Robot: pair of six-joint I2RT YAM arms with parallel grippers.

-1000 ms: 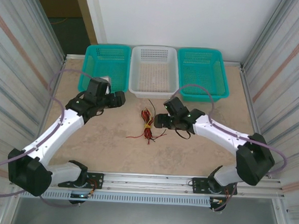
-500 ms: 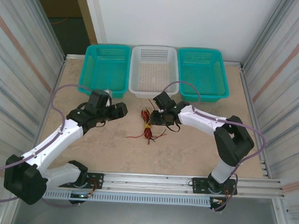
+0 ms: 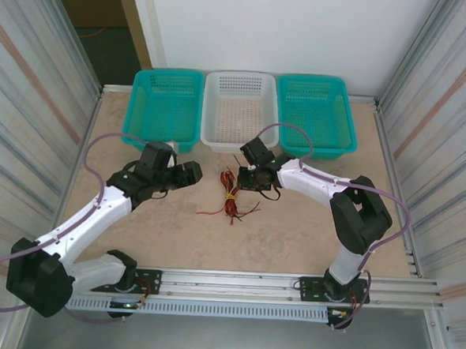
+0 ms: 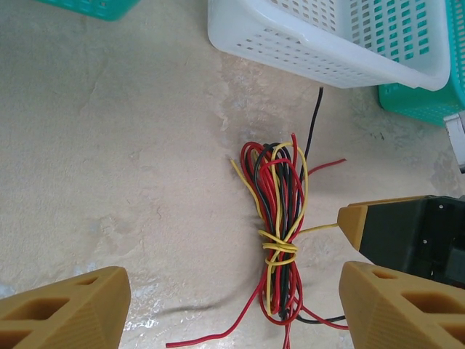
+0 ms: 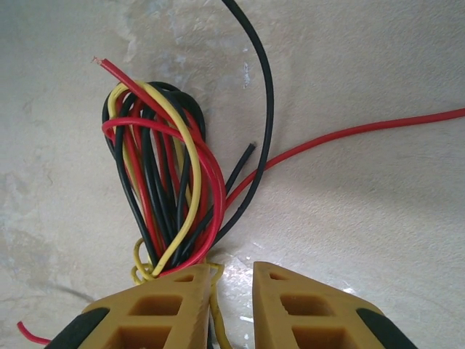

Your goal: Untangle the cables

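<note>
And the right gripper [image 5: 232, 280] is closing around a loose yellow end of the cables [image 5: 156, 189], the left gripper [image 4: 232, 291] hovering alongside, fingers spread wide.

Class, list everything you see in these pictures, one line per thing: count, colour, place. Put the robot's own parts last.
cables: one tangled bundle, red, black and yellow, middle of the table
left teal basket: one, teal, far edge
white basket: one, white, far edge, between the teal ones
right teal basket: one, teal, far edge
table: one, mottled beige
left pincer: one, tan fingers, open, left of the cables
right pincer: one, tan fingers, narrow gap, at the cables
</note>
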